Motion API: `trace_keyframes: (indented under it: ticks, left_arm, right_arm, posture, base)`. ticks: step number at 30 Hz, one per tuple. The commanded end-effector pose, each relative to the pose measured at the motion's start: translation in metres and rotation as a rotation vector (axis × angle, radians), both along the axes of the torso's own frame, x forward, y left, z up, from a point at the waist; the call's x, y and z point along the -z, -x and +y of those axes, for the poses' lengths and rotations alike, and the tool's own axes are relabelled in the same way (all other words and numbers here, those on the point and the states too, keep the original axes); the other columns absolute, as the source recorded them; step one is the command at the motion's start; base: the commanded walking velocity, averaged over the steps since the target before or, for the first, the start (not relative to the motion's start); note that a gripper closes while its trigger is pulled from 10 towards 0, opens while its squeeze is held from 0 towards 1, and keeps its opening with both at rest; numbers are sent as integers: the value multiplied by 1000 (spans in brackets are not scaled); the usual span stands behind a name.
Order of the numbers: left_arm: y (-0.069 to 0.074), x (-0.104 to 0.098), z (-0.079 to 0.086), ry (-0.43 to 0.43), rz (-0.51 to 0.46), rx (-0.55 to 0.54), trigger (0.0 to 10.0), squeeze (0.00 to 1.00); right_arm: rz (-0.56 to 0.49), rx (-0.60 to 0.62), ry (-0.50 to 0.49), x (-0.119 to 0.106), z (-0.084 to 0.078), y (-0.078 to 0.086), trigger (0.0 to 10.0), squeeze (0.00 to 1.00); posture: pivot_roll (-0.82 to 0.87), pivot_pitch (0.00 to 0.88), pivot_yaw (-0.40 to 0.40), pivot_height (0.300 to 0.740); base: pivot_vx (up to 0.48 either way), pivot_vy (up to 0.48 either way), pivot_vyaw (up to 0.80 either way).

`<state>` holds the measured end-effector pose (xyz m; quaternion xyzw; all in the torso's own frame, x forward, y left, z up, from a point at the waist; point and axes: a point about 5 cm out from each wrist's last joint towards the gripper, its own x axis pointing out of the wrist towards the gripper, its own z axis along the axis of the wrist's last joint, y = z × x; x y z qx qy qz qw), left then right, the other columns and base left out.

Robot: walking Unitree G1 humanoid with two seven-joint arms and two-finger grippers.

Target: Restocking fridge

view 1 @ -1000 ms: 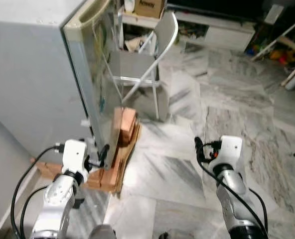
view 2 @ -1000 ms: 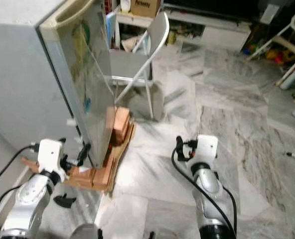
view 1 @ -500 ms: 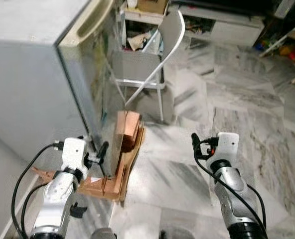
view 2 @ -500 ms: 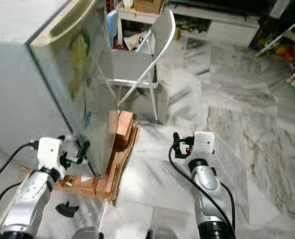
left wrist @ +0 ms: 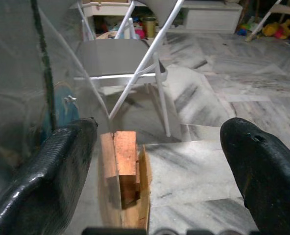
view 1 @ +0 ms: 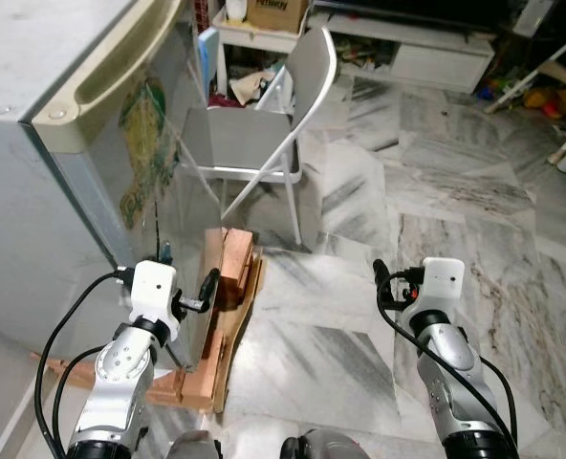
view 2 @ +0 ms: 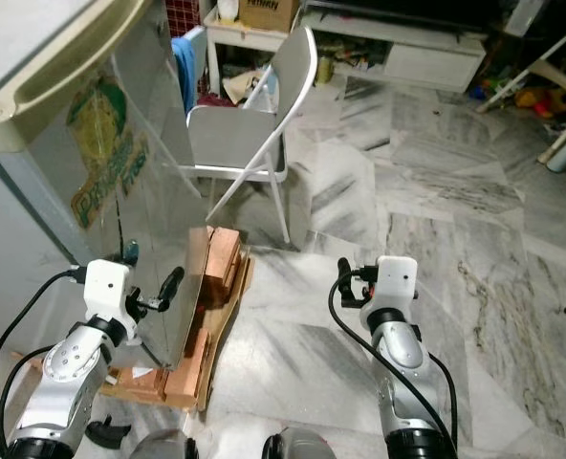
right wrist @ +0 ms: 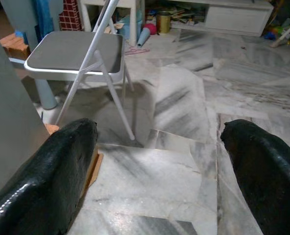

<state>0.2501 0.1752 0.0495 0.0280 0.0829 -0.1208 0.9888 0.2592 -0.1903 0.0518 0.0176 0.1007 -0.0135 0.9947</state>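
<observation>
Both claws gape wide, empty: left claw point(view 1: 209, 282) beside fridge point(view 1: 120, 182) (door edge), right claw point(view 1: 380, 273) over floor.

Count on inspection: one fridge point(view 1: 44, 182) at the left of the frame, bearing one green sticker point(view 2: 106, 167) on its door. One grey folding chair point(view 1: 264, 124) at upper centre. One stack of wooden boards point(view 1: 228, 296) at lower left, board count not determinable. One cardboard box point(view 1: 275, 13) at the top edge. Two robot arms at the bottom, carrying one left gripper point(view 1: 205, 287) and one right gripper point(view 1: 380, 277).
</observation>
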Motion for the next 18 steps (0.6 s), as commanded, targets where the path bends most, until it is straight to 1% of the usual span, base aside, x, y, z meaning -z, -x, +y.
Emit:
trace_keyframes:
  ticks: [1, 6, 9, 11, 12, 14, 15, 16, 18]
  left_arm:
    - [1, 2, 19, -11, 20, -94, 10000, 0]
    - [12, 6, 17, 17, 56, -43, 10000, 0]
    - [28, 10, 15, 27, 84, 19, 10000, 0]
    - [47, 16, 16, -18, 101, 68, 10000, 0]
    - [53, 18, 18, -14, 118, 58, 10000, 0]
    - [59, 22, 22, -9, 140, 31, 10000, 0]
    - [63, 25, 26, 17, 164, -9, 10000, 0]
    - [64, 26, 27, 25, 169, -18, 10000, 0]
    - [64, 27, 32, -6, 165, -48, 10000, 0]
  right_arm:
    - [8, 18, 9, 0, -7, 3, 10000, 0]
    - [23, 2, -11, 1, -8, 5, 10000, 0]
    - [43, -28, -32, 4, -6, 7, 10000, 0]
    - [53, -37, -34, 5, -5, 8, 10000, 0]
    - [54, -37, -35, 5, -5, 8, 10000, 0]
    - [59, -39, -36, 6, -5, 8, 10000, 0]
    - [63, -45, -37, 6, -5, 8, 10000, 0]
    - [64, -46, -37, 6, -5, 8, 10000, 0]
    - [67, -55, -37, 7, -4, 7, 10000, 0]
  posture:
    - [49, 45, -60, 740]
    - [48, 49, -59, 740]
    - [49, 52, -60, 740]
    - [55, 57, -63, 740]
    - [56, 58, -63, 740]
    - [59, 60, -67, 740]
    - [62, 61, -70, 740]
    - [62, 61, -70, 740]
    - [66, 62, -77, 740]
  base:
    - [0, 0, 0]
    - [0, 0, 0]
    - [0, 0, 0]
    - [0, 0, 0]
    - [0, 0, 0]
    - [0, 0, 0]
    - [0, 0, 0]
    - [0, 0, 0]
    - [0, 0, 0]
